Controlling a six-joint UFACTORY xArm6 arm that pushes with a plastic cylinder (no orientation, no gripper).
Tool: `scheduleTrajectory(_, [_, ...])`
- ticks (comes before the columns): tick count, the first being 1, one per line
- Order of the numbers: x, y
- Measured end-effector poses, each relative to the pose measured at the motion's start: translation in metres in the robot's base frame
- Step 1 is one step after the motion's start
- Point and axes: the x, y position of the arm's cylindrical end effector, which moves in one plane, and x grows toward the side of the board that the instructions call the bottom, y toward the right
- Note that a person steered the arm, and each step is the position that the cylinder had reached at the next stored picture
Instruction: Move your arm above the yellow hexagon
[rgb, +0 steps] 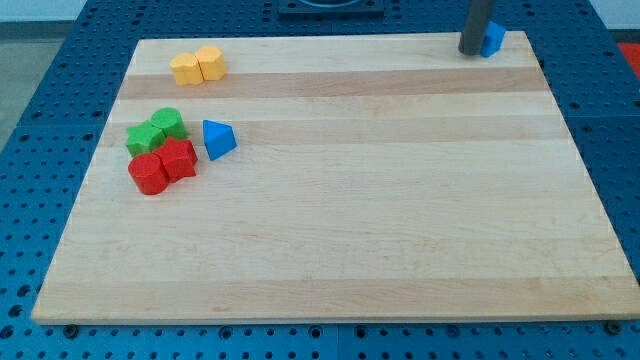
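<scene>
Tip (470, 51) at tabletop (400, 240) top right corner, touching blue block (493, 38). No fingers on my rod, nothing held. Two touching yellow blocks far to view's left of tip, same height: hexagon (211, 63) probably nearer one, other (186, 68) beyond. I need long leftward sweep.

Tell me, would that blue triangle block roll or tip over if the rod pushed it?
The blue triangle would probably slide, not roll: it looks flat-sided and squat. The board looks smooth, so it may glide easily. Pushed off-centre, it would likely spin.
</scene>
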Motion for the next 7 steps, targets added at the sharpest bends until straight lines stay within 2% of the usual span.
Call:
scheduleTrajectory(2, [0.001, -0.068])
scheduleTrajectory(7, [-0.038, -0.326])
